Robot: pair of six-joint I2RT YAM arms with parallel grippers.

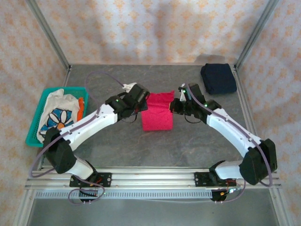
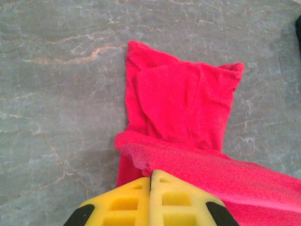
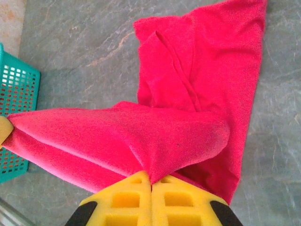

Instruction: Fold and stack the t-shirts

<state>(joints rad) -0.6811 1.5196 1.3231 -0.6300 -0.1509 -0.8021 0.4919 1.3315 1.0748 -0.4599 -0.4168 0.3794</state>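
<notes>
Your two arms meet over the middle of the surface [image 1: 141,150], where the red shirt [image 1: 157,117] lies partly folded. Your left tool [image 2: 150,178] is clenched on one side of the shirt, its yellow pads pressed together with a fold of red cloth between them. Your right tool [image 3: 151,179] is clenched the same way on the opposite side.

Between the two tools, a band of cloth is lifted off the surface and stretched fairly taut. The rest of the shirt lies flat just beyond the pads. Holding both sides at once seems meant to keep the lifted edge straight, so it can be laid down as an even fold.

The navy shirt [image 1: 218,77] sits folded in the far right corner, probably as the base of the stack. The white flowered shirt [image 1: 59,113] lies crumpled in a teal basket [image 1: 34,136] at the left edge, not yet folded.
</notes>
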